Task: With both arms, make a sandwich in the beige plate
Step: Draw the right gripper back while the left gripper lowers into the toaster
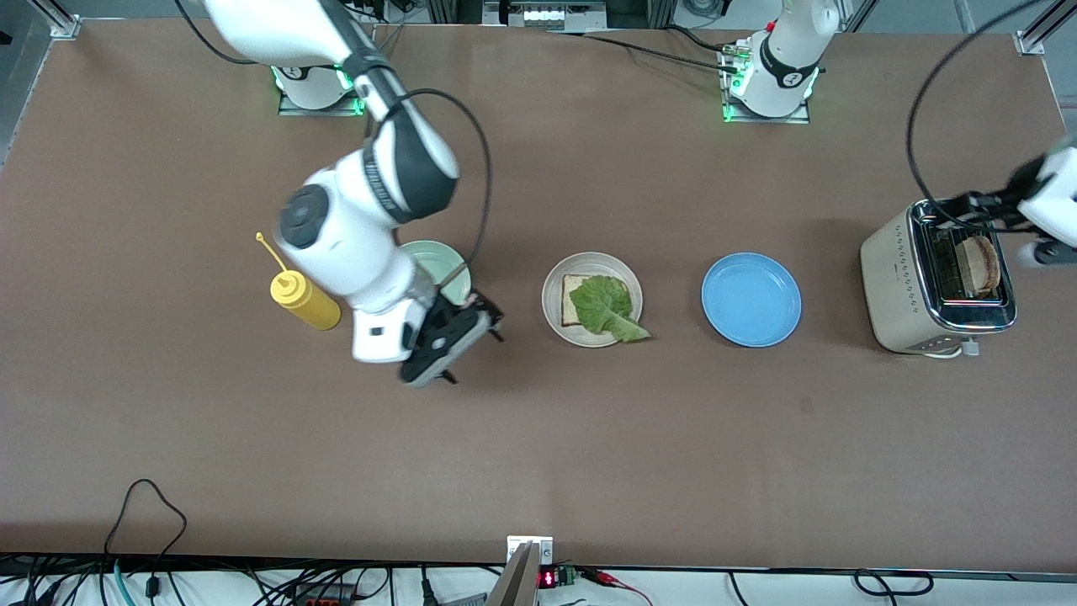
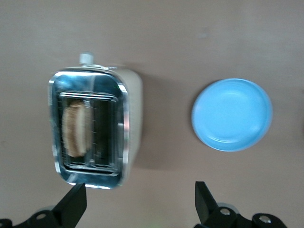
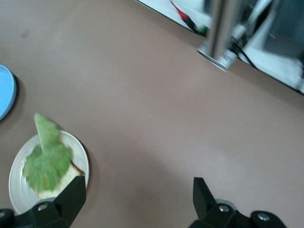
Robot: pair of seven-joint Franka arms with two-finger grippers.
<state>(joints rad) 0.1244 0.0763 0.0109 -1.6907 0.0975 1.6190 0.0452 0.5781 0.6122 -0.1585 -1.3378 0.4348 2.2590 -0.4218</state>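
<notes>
The beige plate [image 1: 591, 300] sits mid-table, holding one bread slice [image 1: 573, 310] with a crinkled lettuce leaf [image 1: 607, 308] laid on top. The leaf's tip hangs past the plate's rim on the edge nearer the front camera, toward the left arm's end. In the right wrist view the same plate [image 3: 19, 183] shows the leaf [image 3: 45, 160] covering most of the bread.

The second bread slice [image 1: 981, 266] stands upright in a slot of the toaster [image 1: 930, 286], at the left arm's end of the table. Between toaster and beige plate lies the blue plate [image 1: 750, 300], with bare table on each side of it.

The left gripper [image 2: 140, 202] hangs over the toaster's edge, jaws spread wide and holding nothing; the slice [image 2: 76, 129] shows in the slot.

The right gripper [image 1: 454, 332] hovers over bare table just beside the beige plate, toward the right arm's end, jaws wide and empty. Its arm partly covers the mint-green plate [image 1: 437, 268]; a yellow squeeze bottle [image 1: 305, 301] lies near that plate. The broad strip of table nearer the front camera lies open.
</notes>
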